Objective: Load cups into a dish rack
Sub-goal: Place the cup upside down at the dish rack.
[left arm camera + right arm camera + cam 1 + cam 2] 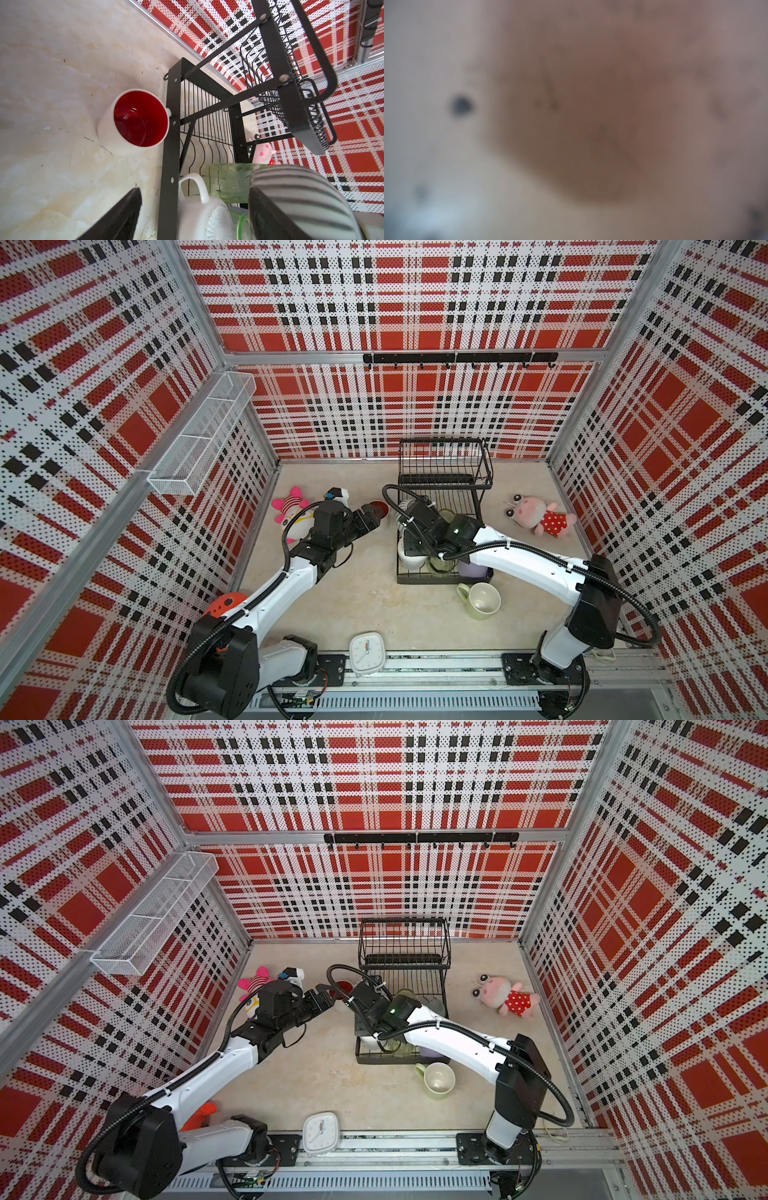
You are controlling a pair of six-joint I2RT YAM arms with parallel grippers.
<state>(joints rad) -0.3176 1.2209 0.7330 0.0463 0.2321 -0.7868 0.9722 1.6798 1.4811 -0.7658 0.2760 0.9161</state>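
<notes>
The black wire dish rack (pixel 444 466) (pixel 404 940) stands at the back of the table. Its lower tier holds a white mug (pixel 409 559) (pixel 195 209), green glasses (pixel 439 566) (pixel 228 182) and a lavender tumbler (pixel 473 571), and my right gripper holds a ribbed white mug (pixel 301 199) above it. A red-inside mug (pixel 381 509) (pixel 343 988) (pixel 139 120) stands on the table against the rack's left frame. My left gripper (pixel 372 514) (pixel 326 995) (pixel 195 197) is open just short of it. A pale-green mug (pixel 482 600) (pixel 438 1079) sits in front of the rack. My right arm's wrist (pixel 424 526) hangs over the lower tier and hides its fingers. The right wrist view is a blur.
A striped plush toy (pixel 291 514) lies behind my left arm and a pink plush (pixel 536 516) lies right of the rack. A white square clock (pixel 366 653) sits at the front edge. A white mesh basket (pixel 203 435) and a hook rail (pixel 459 358) hang on the walls.
</notes>
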